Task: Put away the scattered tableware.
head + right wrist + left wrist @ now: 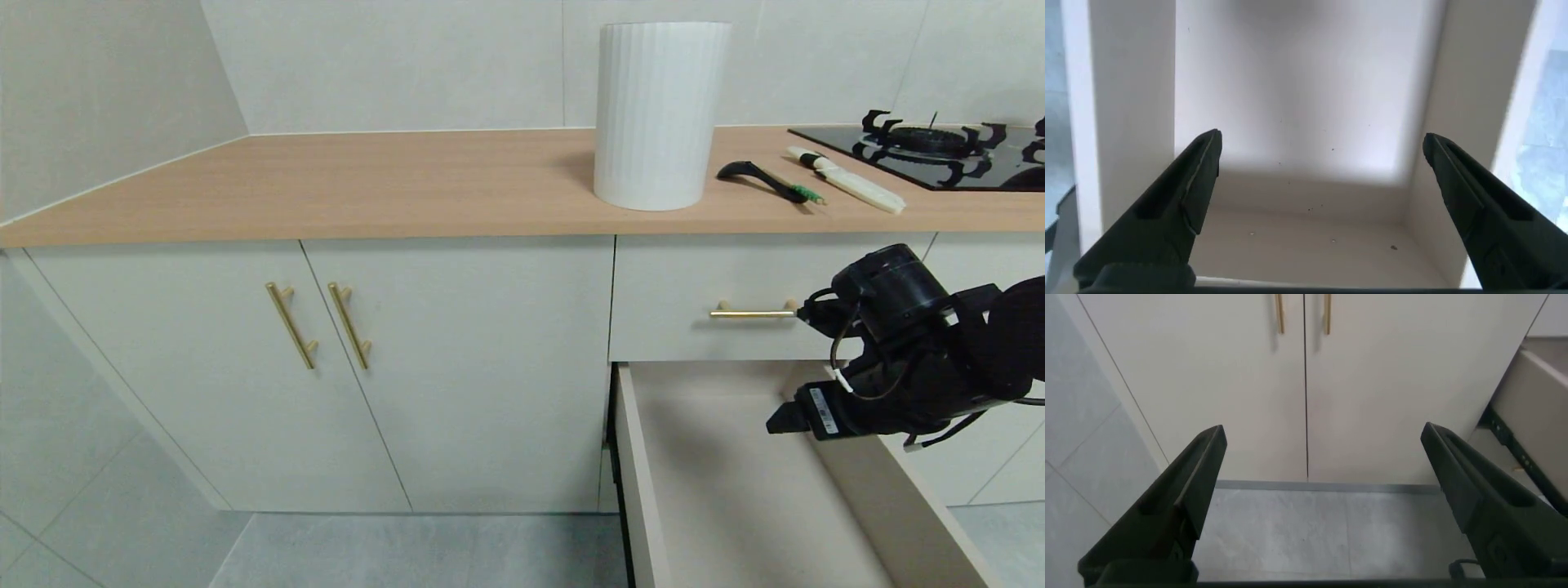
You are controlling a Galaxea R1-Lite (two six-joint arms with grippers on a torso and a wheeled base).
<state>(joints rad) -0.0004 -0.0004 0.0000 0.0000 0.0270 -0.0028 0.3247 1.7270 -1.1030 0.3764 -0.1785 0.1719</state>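
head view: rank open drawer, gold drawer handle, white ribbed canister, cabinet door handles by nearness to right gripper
1. open drawer, directly beneath the right gripper
2. gold drawer handle, just above it
3. white ribbed canister, on the counter
4. cabinet door handles, far left

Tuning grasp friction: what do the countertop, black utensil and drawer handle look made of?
Countertop: wood-look, matte, visible grain; possibly laminate. Black utensil: likely plastic, uniform dark with slight sheen. Drawer handle: metal by its gold shine, brushed brass look.
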